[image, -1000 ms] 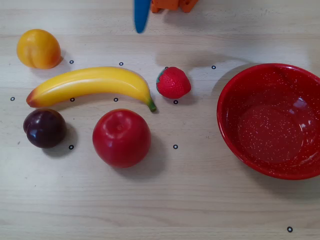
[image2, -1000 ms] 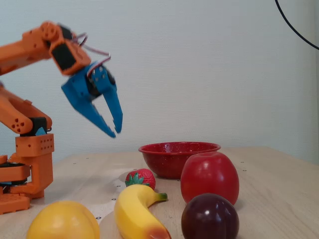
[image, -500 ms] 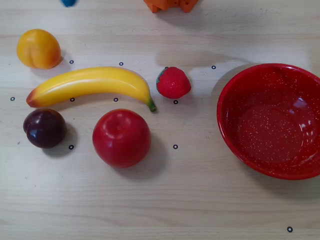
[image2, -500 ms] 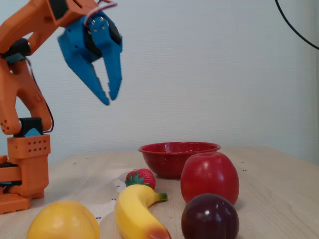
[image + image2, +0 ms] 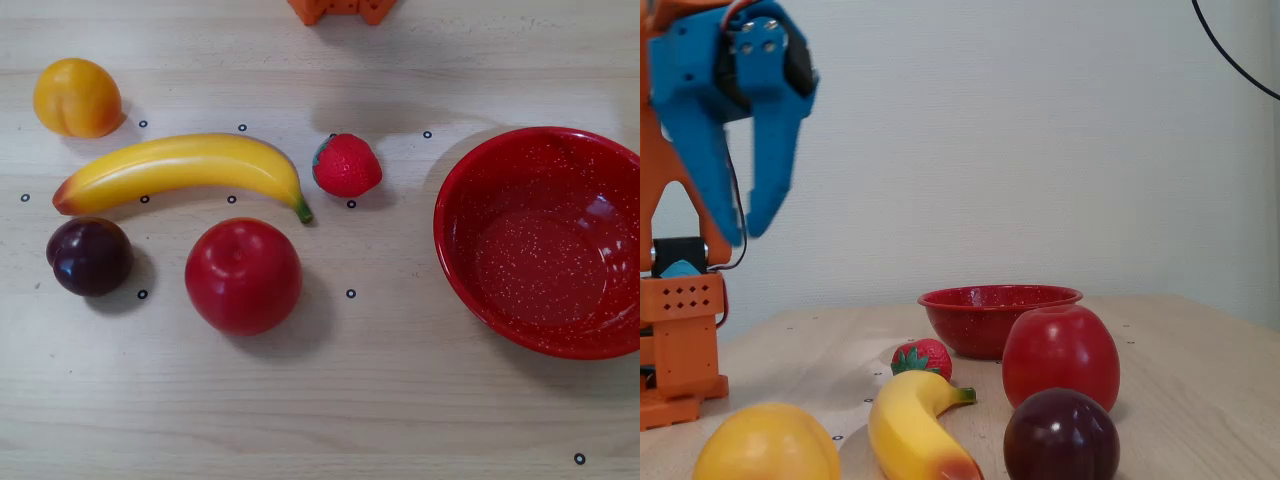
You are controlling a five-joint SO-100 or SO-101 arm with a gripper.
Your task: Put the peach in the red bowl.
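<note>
**Pincer swung left and up, fruit untouched**

Your pincer [image 5: 743, 232] has swung left and higher in the fixed view, fingers apart, holding nothing, well above the bench [image 5: 400, 400]. You won't find it in the overhead view, which shows only the arm's orange base [image 5: 340, 10] at the top edge. The peach [image 5: 77, 97] sits at top left there, just above the banana [image 5: 180, 168]; the red bowl [image 5: 470, 190] lies at the right edge, well apart. Between them are the strawberry [image 5: 347, 165] and apple [image 5: 243, 276], with the plum [image 5: 90, 256] at left. Bare bench runs along the bottom.
</note>
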